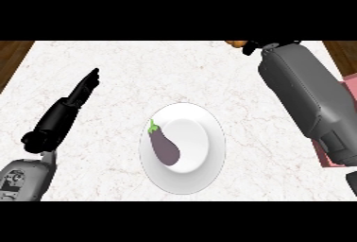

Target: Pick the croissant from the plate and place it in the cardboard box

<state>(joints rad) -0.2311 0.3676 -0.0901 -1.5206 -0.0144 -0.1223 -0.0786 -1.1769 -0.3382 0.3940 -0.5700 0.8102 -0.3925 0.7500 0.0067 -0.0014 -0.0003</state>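
Marble counter (105, 179): plate (209, 175) w/ eggplant (165, 146) centre; left hand (66, 111) open; right hand (250, 46) top edge, grip unclear.

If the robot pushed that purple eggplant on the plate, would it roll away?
Probably a little. The eggplant looks rounded and smooth, so it might rock or slide. It lies on its side in the white plate, whose raised rim would likely stop it.

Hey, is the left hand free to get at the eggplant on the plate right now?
Probably yes. The left hand is open, straight-fingered, on bare counter left of the plate, and nothing lies between it and the eggplant, which sits uncovered on the plate's left side.
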